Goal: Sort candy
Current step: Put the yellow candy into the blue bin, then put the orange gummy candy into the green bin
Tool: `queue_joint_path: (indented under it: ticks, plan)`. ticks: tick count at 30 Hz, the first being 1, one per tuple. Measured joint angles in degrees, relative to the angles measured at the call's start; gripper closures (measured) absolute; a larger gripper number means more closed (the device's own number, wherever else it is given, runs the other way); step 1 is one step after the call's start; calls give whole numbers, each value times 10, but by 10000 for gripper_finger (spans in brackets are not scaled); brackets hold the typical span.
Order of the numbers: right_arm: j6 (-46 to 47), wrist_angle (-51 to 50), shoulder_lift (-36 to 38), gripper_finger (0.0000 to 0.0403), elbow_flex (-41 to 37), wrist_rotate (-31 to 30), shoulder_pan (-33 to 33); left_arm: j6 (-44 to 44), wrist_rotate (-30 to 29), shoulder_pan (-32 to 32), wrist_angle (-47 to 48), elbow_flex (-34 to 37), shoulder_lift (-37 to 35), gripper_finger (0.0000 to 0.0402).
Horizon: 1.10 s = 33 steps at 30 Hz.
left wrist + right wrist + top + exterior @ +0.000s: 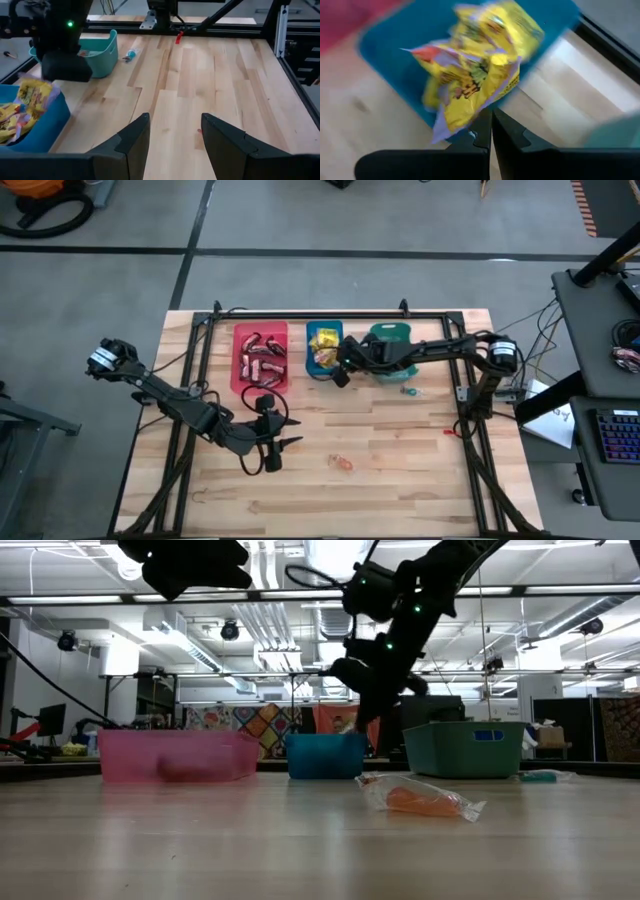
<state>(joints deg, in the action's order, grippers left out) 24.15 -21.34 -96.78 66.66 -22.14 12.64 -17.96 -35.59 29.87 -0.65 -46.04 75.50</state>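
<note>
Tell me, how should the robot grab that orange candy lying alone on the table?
From straight above, closing the left tool across the plump orange middle of the candy. It lies flat on the bare table; its clear wrapper ends look thin and floppy.

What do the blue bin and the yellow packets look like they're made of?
The blue bin looks like smooth moulded plastic: uniform colour, rounded walls. The yellow packets look like thin printed film or foil, judging by their crinkled folds and glossy print; which of the two can't be told.
</note>
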Motion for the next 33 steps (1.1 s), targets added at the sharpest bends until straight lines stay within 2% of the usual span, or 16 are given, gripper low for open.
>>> queue_joint_path:
  ticks: [4,7,11,17,22,26,33]
  plan:
    - [-48,75,-10,394,6,44,0,3,0,0,0,0,0,240]
    - [-71,101,-16,394,9,47,-1,5,0,0,0,0,0,240]
    - [-83,102,-4,394,16,32,-3,5,0,0,3,1,0,240]
    - [-93,64,52,394,15,26,-17,5,2,1,8,1,9,240]
    - [-97,-7,119,394,15,26,-61,9,17,0,-3,1,36,240]
    - [-83,-71,169,394,11,26,-113,30,23,0,-52,1,73,240]
    - [-22,-116,238,394,-14,26,-214,166,96,-3,-177,-14,154,240]
